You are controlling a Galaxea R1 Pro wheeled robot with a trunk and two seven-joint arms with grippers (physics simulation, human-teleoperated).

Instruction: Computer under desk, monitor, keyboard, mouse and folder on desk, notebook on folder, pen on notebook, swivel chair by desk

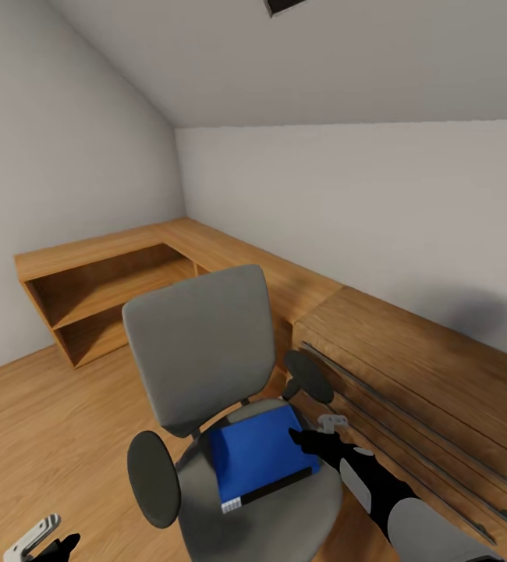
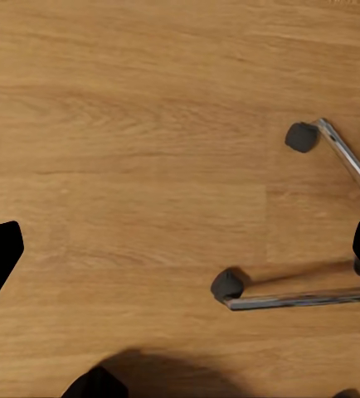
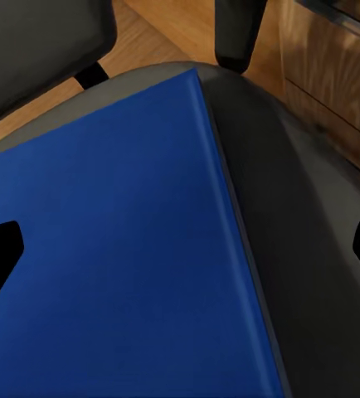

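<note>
**Take the folder off the seat by its long edge**

You are facing the swivel chair (image 1: 207,367), which stands on the light wood floor (image 1: 43,437) in front of the low oak shelving and drawers (image 1: 409,367). The desk is not in sight here, so expect to turn and carry once you have your grip.

The blue folder (image 1: 260,457) lies flat on the chair's grey seat (image 3: 313,274), its black spine toward you. Your right gripper (image 1: 320,435) hovers just over the folder's far corner near the black armrest (image 1: 310,376); in the right wrist view its jaws stand spread wide, straddling the folder's long edge. Come down so one finger slips under that edge at the seat, then close; a flat, thin cover will likely slide if you pinch from above.

Your left gripper (image 1: 39,542) hangs low beside the chair over the floor and the chrome base (image 2: 313,297), jaws apart and empty.
</note>
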